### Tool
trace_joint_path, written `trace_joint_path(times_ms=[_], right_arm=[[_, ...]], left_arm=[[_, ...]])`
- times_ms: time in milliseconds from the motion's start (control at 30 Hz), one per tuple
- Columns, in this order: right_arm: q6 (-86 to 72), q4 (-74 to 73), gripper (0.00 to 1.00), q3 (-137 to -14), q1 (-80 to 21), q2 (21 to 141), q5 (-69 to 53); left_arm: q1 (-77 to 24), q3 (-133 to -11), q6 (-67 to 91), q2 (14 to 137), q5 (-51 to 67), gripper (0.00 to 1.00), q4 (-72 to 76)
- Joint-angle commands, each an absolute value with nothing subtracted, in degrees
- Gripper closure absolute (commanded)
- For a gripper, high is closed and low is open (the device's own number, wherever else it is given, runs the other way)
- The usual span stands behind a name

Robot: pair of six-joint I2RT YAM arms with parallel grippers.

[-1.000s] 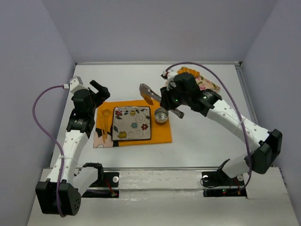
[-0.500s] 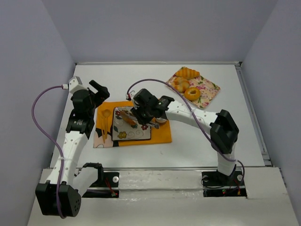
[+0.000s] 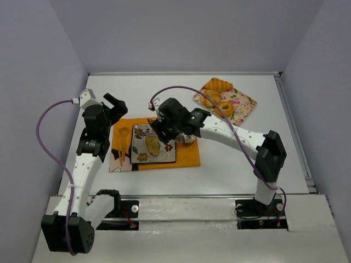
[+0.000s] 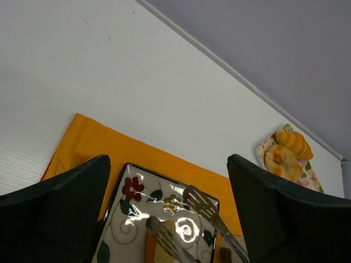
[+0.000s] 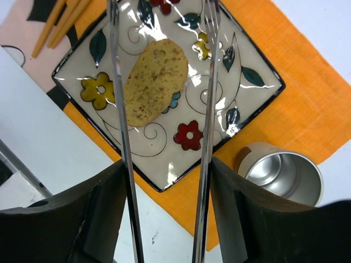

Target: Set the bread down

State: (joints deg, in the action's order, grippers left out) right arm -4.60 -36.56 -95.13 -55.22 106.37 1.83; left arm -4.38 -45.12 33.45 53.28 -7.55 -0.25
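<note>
A golden oval piece of bread (image 3: 153,145) lies flat on the square flowered plate (image 3: 166,156), at its middle. It also shows in the right wrist view (image 5: 156,81) on that plate (image 5: 219,93), and in the left wrist view (image 4: 156,249). My right gripper (image 3: 163,129) hovers over the plate with metal tongs (image 5: 210,82) along its fingers. The tong arms are spread apart on either side of the bread, not touching it. My left gripper (image 3: 116,104) is open and empty, above the mat's far left corner.
The plate sits on an orange mat (image 3: 189,156). A steel cup (image 3: 189,137) stands just right of the plate. Chopsticks (image 3: 119,145) lie to its left. A floral tray (image 3: 244,104) with several pastries is at the back right.
My right arm swung from the back right tray over to the plate carrying the bread in the tongs. The tongs have opened and the bread now lies on the plate. The left arm is still.
</note>
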Motion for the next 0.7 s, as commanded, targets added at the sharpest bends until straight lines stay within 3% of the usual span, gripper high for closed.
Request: trace_joint_path(times_ms=[0, 200, 500, 667], right_arm=[[-6.8, -33.8, 0.38, -96.8, -54.2, 98.5, 5.9], [-13.2, -31.2, 0.43, -90.9, -43.3, 88.4, 6.6], [-23.3, -30.1, 0.44, -70.1, -21.3, 71.7, 9.2], [-25.1, -29.1, 0.44, -62.6, -9.0, 71.5, 3.6]], left_arm=[[-4.1, -45.6, 32.7, 51.7, -7.7, 0.01, 1.7], [-4.1, -45.4, 32.7, 51.3, -7.7, 0.01, 1.7], [-4.0, -45.3, 33.0, 51.2, -7.3, 0.01, 1.8], [-4.0, -45.4, 33.0, 51.4, -7.1, 0.01, 1.9]])
